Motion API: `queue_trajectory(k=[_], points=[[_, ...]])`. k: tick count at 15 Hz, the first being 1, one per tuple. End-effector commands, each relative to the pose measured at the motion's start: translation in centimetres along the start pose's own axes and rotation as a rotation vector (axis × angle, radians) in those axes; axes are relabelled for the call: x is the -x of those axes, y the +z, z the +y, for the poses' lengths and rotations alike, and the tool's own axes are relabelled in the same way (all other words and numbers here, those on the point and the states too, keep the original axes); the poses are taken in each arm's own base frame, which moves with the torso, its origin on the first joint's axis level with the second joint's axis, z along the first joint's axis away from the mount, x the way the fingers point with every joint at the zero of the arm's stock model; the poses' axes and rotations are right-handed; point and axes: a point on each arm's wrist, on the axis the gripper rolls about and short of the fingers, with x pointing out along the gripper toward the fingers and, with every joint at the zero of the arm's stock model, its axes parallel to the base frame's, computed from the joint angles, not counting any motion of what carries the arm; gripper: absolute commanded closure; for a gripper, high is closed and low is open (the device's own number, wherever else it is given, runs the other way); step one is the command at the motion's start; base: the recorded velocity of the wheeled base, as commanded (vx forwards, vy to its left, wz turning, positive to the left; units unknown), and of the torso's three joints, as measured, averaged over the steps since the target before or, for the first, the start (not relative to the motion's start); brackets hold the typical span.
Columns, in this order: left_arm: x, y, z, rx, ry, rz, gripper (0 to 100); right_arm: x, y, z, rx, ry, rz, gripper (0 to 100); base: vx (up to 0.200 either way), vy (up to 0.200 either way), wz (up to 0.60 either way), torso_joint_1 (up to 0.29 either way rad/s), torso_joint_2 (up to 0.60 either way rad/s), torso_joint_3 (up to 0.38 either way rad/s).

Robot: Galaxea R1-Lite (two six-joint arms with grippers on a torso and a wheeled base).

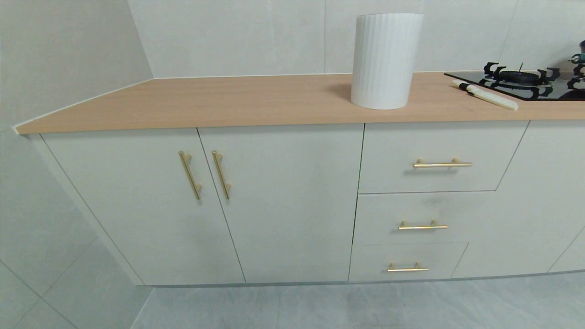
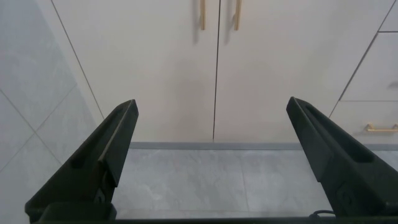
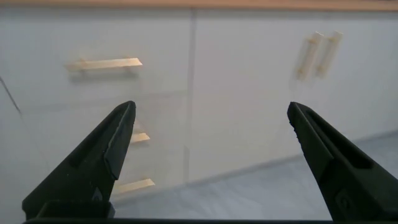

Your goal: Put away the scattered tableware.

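Left gripper (image 2: 211, 106) and right gripper (image 3: 211, 107) gape empty before the cabinet doors (image 1: 137, 205); best raise one toward the knife (image 1: 485, 94) near the countertop (image 1: 228, 103) front edge, descending from above.

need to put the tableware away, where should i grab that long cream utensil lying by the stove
Grip the cream utensil mid-length, jaws across its narrow width, coming straight down from above. It lies flat on the countertop at the hob edge, long and slim, both long sides free. Which end is the handle is unclear.
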Motion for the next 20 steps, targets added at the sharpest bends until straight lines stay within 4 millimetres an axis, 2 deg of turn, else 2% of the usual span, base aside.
queue_trajectory(k=[1,3,6,8,12,20], points=[[0.0,0.0,0.0,0.000,0.001,0.000,0,5.8,-0.6,-2.3,-0.064,-0.114,-0.189,0,0.000,0.000,0.00,0.000,0.00,0.000],[0.0,0.0,0.0,0.000,0.001,0.000,0,5.2,-3.4,-1.4,-0.044,-0.020,-0.158,0,0.000,0.000,0.00,0.000,0.00,0.000],[0.0,0.0,0.0,0.000,-0.001,0.000,0,3.8,-7.2,-0.2,-0.121,0.084,-0.080,0,0.000,0.000,0.00,0.000,0.00,0.000],[0.0,0.0,0.0,0.000,-0.001,0.000,0,3.7,-8.2,0.2,-0.192,0.172,-0.005,0,0.000,0.000,0.00,0.000,0.00,0.000],[0.0,0.0,0.0,0.000,0.001,0.000,0,3.8,-8.9,0.6,-0.156,0.324,0.057,0,0.000,0.000,0.00,0.000,0.00,0.000],[0.0,0.0,0.0,-0.001,-0.001,0.000,0,3.8,-8.9,0.6,-0.132,0.329,0.052,0,0.000,0.000,0.00,0.000,0.00,0.000]])
